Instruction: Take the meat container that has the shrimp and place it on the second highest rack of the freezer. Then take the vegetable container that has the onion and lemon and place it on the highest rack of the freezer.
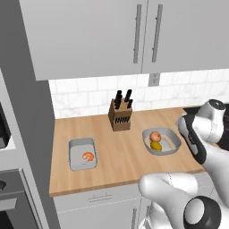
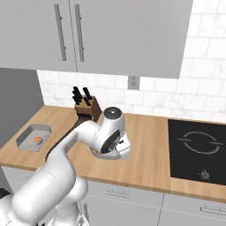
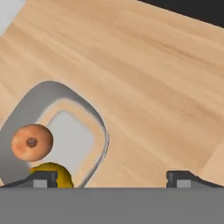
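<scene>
Sitting by the left fingers (image 3: 43, 178): lemon (image 3: 54, 173), w/ onion (image 3: 32, 141) just above

The glossy white, rounded arm (image 2: 66, 163) bulged in fat smooth segments, with dark grey rings at its joints. A round grey cap sat on one white joint (image 1: 218, 104). Two small dark finger tips (image 3: 43, 178) had pale grey pads.

Left base view looked forward and down from behind the arm onto the wooden counter (image 1: 116, 156). Right base view took the same counter (image 2: 150, 145) from the other side, adding the black cooktop (image 2: 198, 148). Both shared the knife block (image 1: 119, 114). Hand view sat close above the countertop.
</scene>
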